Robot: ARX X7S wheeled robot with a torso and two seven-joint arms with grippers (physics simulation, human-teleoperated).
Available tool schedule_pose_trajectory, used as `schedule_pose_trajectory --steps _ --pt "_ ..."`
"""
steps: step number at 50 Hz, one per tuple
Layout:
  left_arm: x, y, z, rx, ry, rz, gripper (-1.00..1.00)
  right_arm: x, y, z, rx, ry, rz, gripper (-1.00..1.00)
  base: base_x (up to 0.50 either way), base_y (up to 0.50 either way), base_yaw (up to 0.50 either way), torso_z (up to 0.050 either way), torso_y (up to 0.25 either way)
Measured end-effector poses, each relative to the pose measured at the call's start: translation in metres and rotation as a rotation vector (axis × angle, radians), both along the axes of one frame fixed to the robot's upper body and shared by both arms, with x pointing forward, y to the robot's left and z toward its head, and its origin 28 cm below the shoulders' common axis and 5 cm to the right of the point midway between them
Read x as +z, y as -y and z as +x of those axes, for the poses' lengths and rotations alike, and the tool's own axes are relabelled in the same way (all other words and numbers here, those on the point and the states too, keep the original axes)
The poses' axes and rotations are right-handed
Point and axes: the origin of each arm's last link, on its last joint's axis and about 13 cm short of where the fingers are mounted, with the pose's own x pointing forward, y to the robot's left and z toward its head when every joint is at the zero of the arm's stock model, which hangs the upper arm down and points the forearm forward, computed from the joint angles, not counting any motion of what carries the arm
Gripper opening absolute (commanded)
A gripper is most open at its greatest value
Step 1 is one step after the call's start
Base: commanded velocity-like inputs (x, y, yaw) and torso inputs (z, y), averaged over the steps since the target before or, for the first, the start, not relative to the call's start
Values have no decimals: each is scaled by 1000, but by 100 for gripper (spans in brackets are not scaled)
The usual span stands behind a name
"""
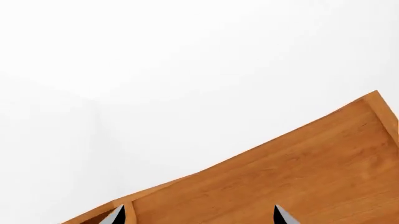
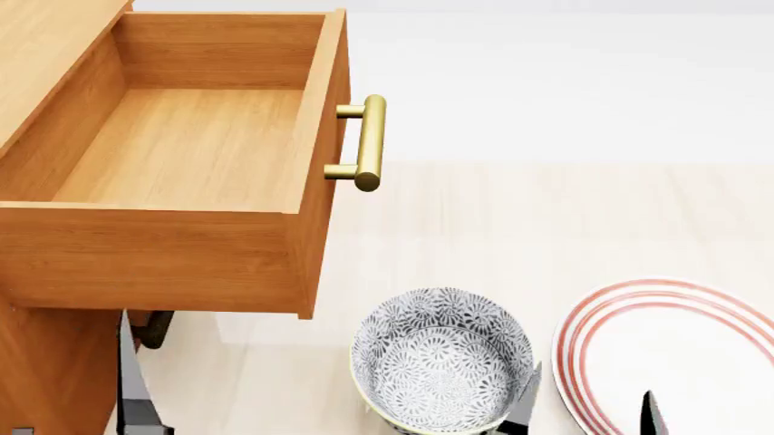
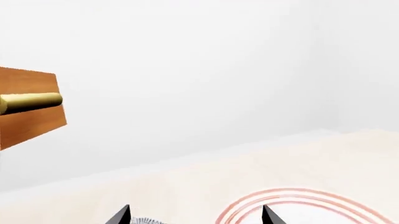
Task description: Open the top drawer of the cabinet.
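**Top drawer stands pulled out, both grippers apart from it**

In the head view the top drawer (image 2: 181, 149) is drawn well out of the cabinet (image 2: 43, 362), its plain wood interior open to the camera and holding nothing visible. Its brass bar handle (image 2: 370, 142) juts from the drawer front toward the pale floor (image 2: 545, 217) — no gripper touches it.

Below the drawer front sits a grey-patterned bowl (image 2: 443, 358), and just beside it, at the robot's right, a white plate with red rings (image 2: 659, 353); bowl and plate look close but not touching.

The left gripper (image 1: 198, 217) shows only its two dark fingertips in the left wrist view, spread with nothing between them, set against a broad face of orange-brown wood (which part of the cabinet this is cannot be told). In the head view a dark finger of it appears low at the left, beside the cabinet's side.

The right gripper (image 3: 194, 215) is likewise spread and empty — its tips frame the plate's red rings and a sliver of the bowl's rim, with the handle's end visible well apart from them.
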Motion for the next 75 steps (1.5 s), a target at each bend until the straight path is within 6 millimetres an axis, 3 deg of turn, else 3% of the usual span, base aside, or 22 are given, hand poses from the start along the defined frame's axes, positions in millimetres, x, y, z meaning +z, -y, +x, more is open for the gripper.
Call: schedule_pose_trajectory --steps 12,27,40,58,75 --pt "-4 -7 0 88 172 -29 100 13 9 6 -171 130 7 100 0 0 0 0 0" --pt "6 -21 1 269 368 -123 100 33 21 10 -353 321 16 100 0 0 0 0 0" --pt "31 -46 -1 439 504 -168 100 53 31 12 -458 499 18 100 0 0 0 0 0" --pt "77 -81 -19 619 670 -192 100 83 45 10 -551 700 12 100 0 0 0 0 0" --pt "99 -100 -34 723 778 -186 100 102 53 7 -594 815 -4 100 0 0 0 0 0"
